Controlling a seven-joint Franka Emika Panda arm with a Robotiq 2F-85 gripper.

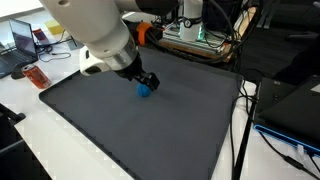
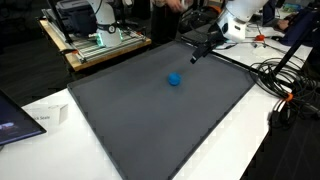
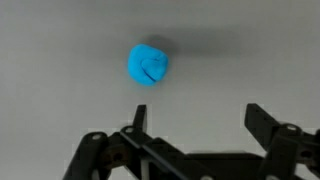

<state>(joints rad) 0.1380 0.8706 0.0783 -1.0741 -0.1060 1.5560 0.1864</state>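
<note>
Hovering above dark mat (image 2: 150,125): gripper (image 3: 197,120), jaws spread wide, nothing held. Blue ball (image 3: 148,64) lies on mat, well inside its edges, offset from the finger gap in wrist view. Looks like approach step; next prob. needs centring over ball, then lowering.

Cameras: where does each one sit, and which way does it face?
An exterior view: high beside the table, looks down over the dark mat at the blue ball; white arm and open gripper show close.
An exterior view: high, from another side, looks across the mat; arm and gripper show far back.
Wrist view: on the wrist, looks down at the ball; only the gripper's fingers show.
All share ball and mat.
</note>
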